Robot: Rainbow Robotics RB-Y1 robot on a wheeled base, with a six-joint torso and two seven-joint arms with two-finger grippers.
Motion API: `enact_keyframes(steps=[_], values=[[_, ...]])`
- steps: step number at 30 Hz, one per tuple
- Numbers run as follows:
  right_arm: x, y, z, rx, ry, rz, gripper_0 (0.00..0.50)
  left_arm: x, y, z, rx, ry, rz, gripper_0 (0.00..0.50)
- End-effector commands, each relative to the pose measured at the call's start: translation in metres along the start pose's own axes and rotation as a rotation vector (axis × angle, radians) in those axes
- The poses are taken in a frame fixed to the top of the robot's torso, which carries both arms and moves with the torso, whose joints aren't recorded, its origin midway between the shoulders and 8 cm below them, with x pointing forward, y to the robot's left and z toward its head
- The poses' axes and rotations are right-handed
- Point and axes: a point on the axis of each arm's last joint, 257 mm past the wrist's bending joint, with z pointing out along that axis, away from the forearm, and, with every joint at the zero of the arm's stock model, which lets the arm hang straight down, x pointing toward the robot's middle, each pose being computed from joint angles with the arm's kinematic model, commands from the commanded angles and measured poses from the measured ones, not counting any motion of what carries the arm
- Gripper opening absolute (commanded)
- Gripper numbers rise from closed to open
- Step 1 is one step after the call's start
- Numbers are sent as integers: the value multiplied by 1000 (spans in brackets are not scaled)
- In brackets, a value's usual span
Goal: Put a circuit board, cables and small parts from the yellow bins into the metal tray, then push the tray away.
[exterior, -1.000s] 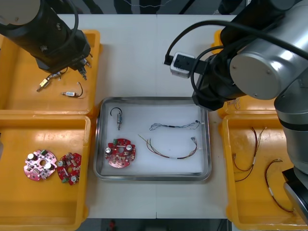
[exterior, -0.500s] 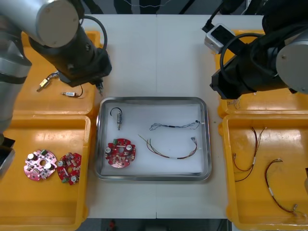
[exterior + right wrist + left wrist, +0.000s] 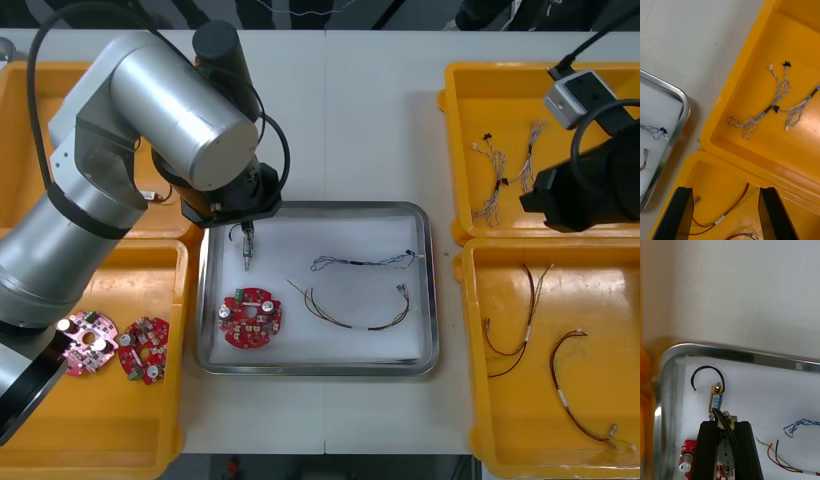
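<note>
My left gripper (image 3: 725, 438) is shut on a small metal part (image 3: 726, 419) with a black wire, just above the white floor of the metal tray (image 3: 320, 207) at its far left corner. In the front view the left gripper (image 3: 243, 222) sits under the arm's wrist. Another small metal part (image 3: 716, 400) with a curled black wire lies right beyond the fingertips. Also in the tray are a red circuit board (image 3: 250, 318), a blue and white cable (image 3: 362, 262) and a red and yellow cable (image 3: 355, 310). My right gripper (image 3: 725, 215) is open and holds nothing, above the wall between the two right bins.
Two circuit boards (image 3: 85, 340) lie in the near left bin (image 3: 100, 420). The far right bin (image 3: 500, 100) holds twisted cables (image 3: 763, 112). Red and yellow cables (image 3: 520, 310) lie in the near right bin. Bare table lies beyond the tray.
The left arm swung from the far left bin to the tray's far left corner. The right arm drew back from above the tray to the right bins.
</note>
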Motion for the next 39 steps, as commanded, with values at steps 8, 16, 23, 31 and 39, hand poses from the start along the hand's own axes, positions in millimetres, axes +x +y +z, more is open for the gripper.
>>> enact_keyframes(steps=[8, 16, 23, 31, 39], values=[[66, -60, -20, 98, 42, 255, 500, 20, -45, 39, 47, -26, -9, 1], [99, -73, -21, 116, 77, 410, 500, 24, -52, 52, 49, -27, 6, 1], [105, -77, -17, 141, 77, 491, 500, 30, -52, 55, 39, -22, 21, 241], [117, -74, -6, 113, 121, 554, 500, 30, -48, 52, 26, -21, 21, 500], [123, -74, 0, 101, 147, 590, 500, 13, -32, 1, 37, -38, -21, 500]])
